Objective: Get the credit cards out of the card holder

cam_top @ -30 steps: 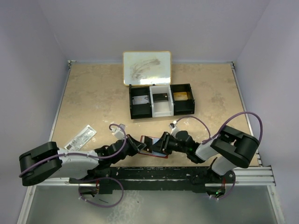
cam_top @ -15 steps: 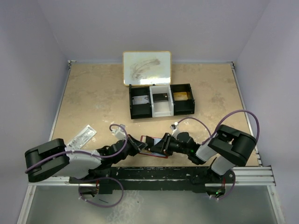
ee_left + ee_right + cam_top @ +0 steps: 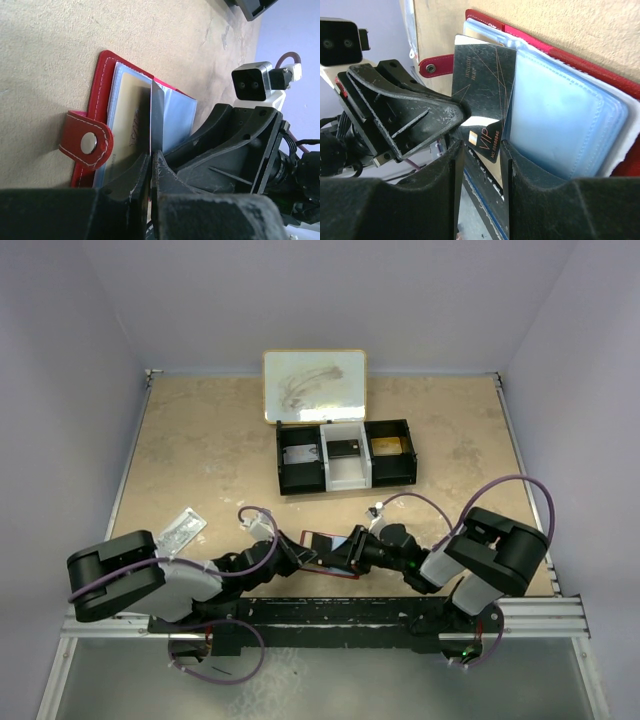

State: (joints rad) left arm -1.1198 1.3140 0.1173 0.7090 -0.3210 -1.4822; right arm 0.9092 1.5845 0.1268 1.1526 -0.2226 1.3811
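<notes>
With the left gripper (image 3: 151,155) clenched, pinches one thin, glossy black card (image 3: 480,85); brackets its corner with the right gripper (image 3: 481,147), jaws apart. Shows one stitched red card holder (image 3: 97,80) spread flat on the mottled beige worktop (image 3: 50,50), one gold card (image 3: 131,100) sleeved.

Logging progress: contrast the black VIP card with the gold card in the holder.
The black VIP card is dark; the gold card is pale gold. The black VIP card stands raised, pinched in the left gripper; the gold card lies flat in a clear sleeve. Both are at the red card holder.
</notes>
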